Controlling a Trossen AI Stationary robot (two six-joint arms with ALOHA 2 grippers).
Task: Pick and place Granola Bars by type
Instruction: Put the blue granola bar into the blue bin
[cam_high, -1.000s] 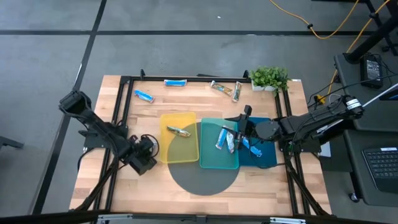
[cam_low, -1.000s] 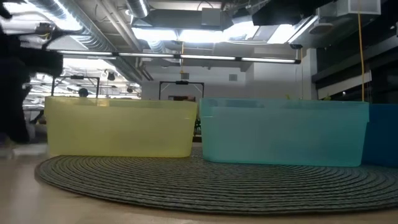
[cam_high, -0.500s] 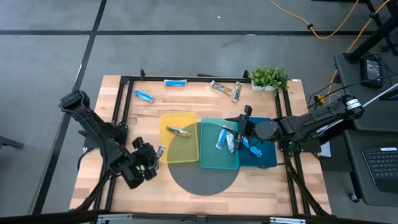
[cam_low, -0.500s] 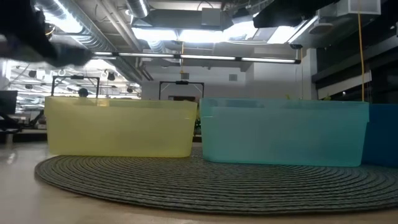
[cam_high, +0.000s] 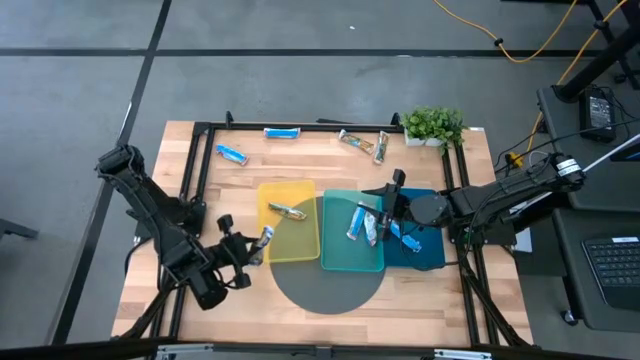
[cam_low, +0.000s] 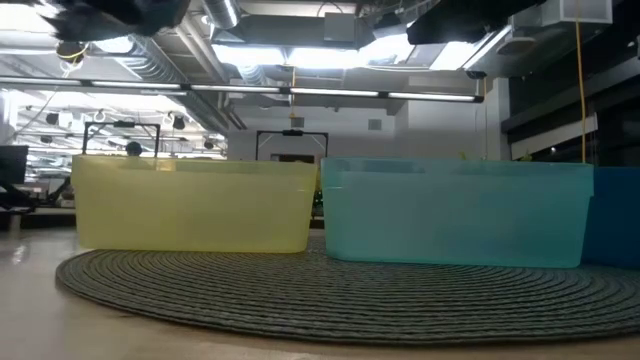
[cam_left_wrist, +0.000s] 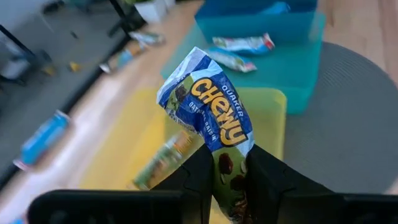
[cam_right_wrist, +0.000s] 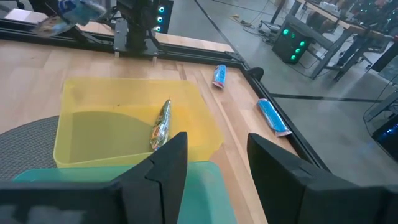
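- A blue-and-white bar (cam_left_wrist: 208, 115) marked "Chewy" is pinched by its lower end between the left gripper's (cam_left_wrist: 229, 163) two fingers, standing up from them over the left edge of the yellow tray (cam_left_wrist: 124, 158).
- From above, the left gripper (cam_high: 252, 248) sits just beside the yellow tray's (cam_high: 300, 245) left edge, with the held bar (cam_high: 265, 238) showing as a small pale sliver at its tip.
- One tan-brown bar (cam_high: 290, 211) lies inside the yellow tray; the right wrist view shows it (cam_right_wrist: 161, 124) slanted along the tray floor.
- Two blue-and-white bars (cam_high: 362, 223) lie in the teal tray (cam_high: 340, 255), and another bar (cam_high: 408, 238) lies in the dark blue tray (cam_high: 430, 258), partly covered by the right arm.
- Loose on the wood: two bright blue bars (cam_high: 231, 154) (cam_high: 282, 132) and two tan-brown ones (cam_high: 365, 142) near the far edge.
- The right gripper (cam_high: 392, 203) hangs over the seam between the teal and dark blue trays, its fingers (cam_right_wrist: 166, 163) spread apart with nothing between them.
- The low view shows only tray walls (cam_low: 195, 205); the contents are hidden, and a dark blur at the upper left corner cannot be made out.
- The trays rest on a round grey woven mat (cam_high: 330, 290) on a wooden table (cam_high: 420, 310) with a black frame; a small potted plant (cam_high: 433, 125) stands at the far right corner.
- Beyond is grey floor, an orange cable, and a workshop with ceiling lights.
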